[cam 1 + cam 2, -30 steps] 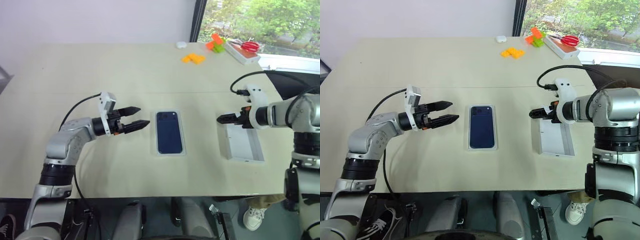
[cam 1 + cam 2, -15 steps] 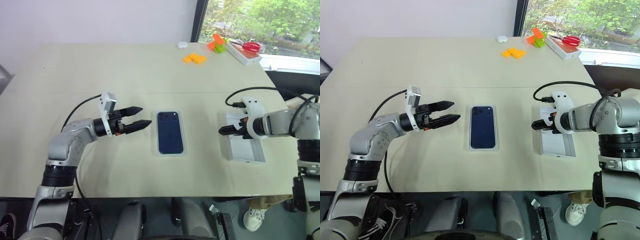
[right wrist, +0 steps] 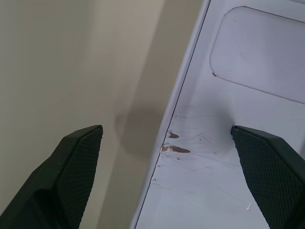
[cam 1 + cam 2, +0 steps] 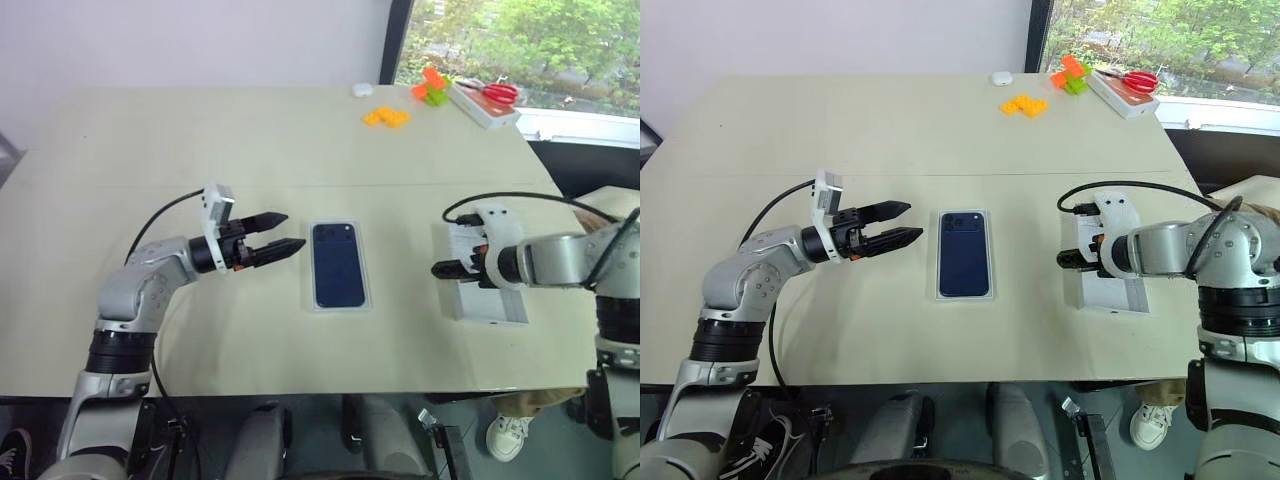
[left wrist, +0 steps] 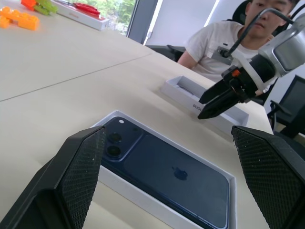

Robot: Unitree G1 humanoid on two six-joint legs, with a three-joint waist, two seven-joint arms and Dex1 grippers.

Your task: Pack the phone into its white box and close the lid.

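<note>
Desk point(image 4: 200, 140) far edge: orange bricks point(image 4: 386, 117), orange and green bricks point(image 4: 432, 88), red-handled scissors point(image 4: 490, 93) on white tray point(image 4: 484, 108), small white object point(image 4: 362, 90). Person point(image 5: 224, 45) seated beyond desk

An office: long table point(image 4: 250, 130), window point(image 4: 500, 40), office chair point(image 5: 290, 102).

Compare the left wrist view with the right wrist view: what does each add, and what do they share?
Left wrist view adds: the phone lying in the white box, the right end effector above the lid, a seated person and orange bricks.
Right wrist view adds: a close look at the lid's inside, with a rounded recess and brown marks.
Shared: the lid and the beige table.
</note>
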